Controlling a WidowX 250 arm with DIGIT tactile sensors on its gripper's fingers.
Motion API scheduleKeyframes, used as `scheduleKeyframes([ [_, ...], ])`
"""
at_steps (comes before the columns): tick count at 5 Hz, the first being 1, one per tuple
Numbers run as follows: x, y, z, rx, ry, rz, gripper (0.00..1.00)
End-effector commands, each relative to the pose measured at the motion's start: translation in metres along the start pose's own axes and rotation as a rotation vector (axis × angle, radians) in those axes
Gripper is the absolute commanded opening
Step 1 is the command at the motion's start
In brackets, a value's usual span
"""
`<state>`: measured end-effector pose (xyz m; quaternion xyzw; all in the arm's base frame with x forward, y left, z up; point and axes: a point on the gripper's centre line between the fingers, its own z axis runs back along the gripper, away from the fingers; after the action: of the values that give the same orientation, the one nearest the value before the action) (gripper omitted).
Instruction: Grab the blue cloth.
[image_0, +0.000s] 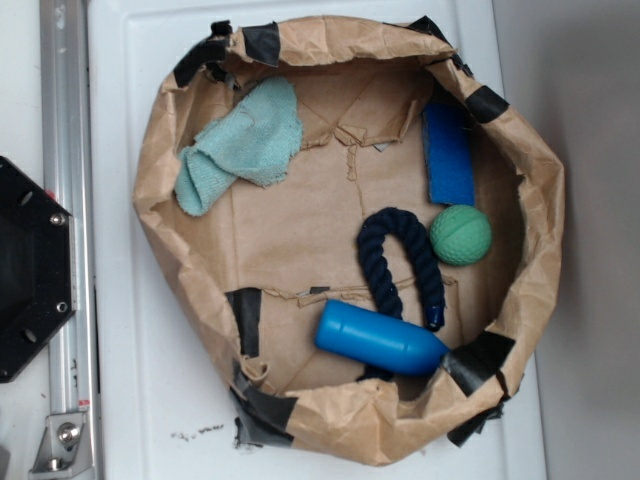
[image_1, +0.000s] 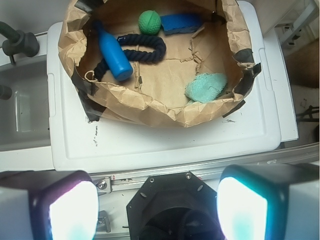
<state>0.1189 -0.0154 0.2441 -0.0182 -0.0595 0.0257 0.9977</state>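
Nothing done yet as far as I can see: the blue cloth sits bunched and untouched inside the brown paper basket, w/ nothing on it. Whole job is left: approach, descend, pinch, lift.

My hand is well back from the basket, over the black base plate at the near edge of the white surface. It's spread wide; the two pads sit at either side of the wrist view w/ nothing between them, touching nothing.

From the hand, the cloth is ahead and a bit right, just behind the basket's near wall. Farther ahead and left: blue bottle, navy rope, green ball, blue sponge block. All apart from the cloth, so I'd judge it a clean pick.
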Motion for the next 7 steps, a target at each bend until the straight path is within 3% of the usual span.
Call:
scheduleKeyframes([
  [1,0.000,0.000,0.000,0.000,0.000,0.000,1.00],
  [2,0.045,0.023,-0.045,0.101,-0.037,0.011,1.00],
  [3,0.091,0.040,-0.093,0.135,-0.063,0.015,1.00],
  [4,0.123,0.048,-0.140,0.104,0.010,0.002,1.00],
  [5,0.120,0.043,-0.189,0.084,0.098,-0.036,1.00],
  [6,0.088,0.036,-0.214,0.109,0.147,-0.108,1.00],
  [7,0.073,0.050,-0.221,0.116,0.207,-0.114,1.00],
])
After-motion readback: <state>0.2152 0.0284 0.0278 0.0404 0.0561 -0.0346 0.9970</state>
